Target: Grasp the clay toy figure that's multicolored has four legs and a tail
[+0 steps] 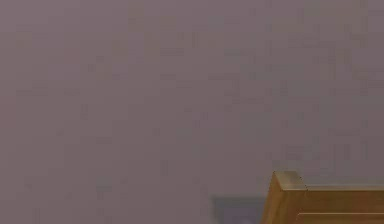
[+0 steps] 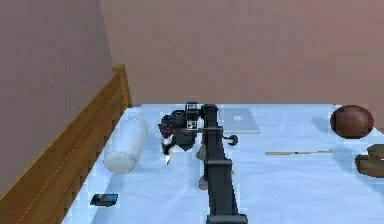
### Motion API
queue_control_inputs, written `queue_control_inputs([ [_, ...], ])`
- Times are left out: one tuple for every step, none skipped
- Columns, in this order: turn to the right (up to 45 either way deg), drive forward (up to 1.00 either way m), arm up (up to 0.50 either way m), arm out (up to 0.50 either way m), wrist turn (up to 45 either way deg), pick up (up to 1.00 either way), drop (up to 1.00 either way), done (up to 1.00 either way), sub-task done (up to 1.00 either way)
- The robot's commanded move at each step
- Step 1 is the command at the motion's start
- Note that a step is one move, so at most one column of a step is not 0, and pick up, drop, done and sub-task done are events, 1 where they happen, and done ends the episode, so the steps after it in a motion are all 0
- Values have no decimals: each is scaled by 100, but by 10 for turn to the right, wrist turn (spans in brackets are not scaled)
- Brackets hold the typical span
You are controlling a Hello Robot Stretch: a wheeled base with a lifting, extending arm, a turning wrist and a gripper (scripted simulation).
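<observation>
My arm (image 2: 219, 180) rises from the arm side view's bottom edge over a bed with a pale blue sheet (image 2: 290, 185). The two white squares (image 2: 200, 110) stand at the arm's far end, and the gripper (image 2: 172, 138) is just left of them. A small blob of dark, white and orange (image 2: 168, 149) lies on the sheet right at the gripper's fingers; its shape is too small to name. I cannot tell whether the gripper holds anything, nor whether it touches the blob.
A white bolster pillow (image 2: 125, 146) lies left of the gripper, along the wooden headboard (image 2: 85, 140). A grey laptop (image 2: 238, 120), a brown ball (image 2: 352, 121), a thin stick (image 2: 298, 153), a brown object (image 2: 372, 160) and a dark phone (image 2: 104, 199) lie on the bed. A wooden corner (image 1: 320, 203) stands before a plain wall.
</observation>
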Motion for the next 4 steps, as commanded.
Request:
queue_control_inputs([
  [0, 0, -30, 0, 0, 0, 0, 0, 0],
  [0, 0, 0, 0, 0, 100, 0, 0, 0],
  [0, 0, 10, 0, 0, 0, 0, 0, 0],
  [0, 0, 0, 0, 0, 0, 0, 100, 0],
])
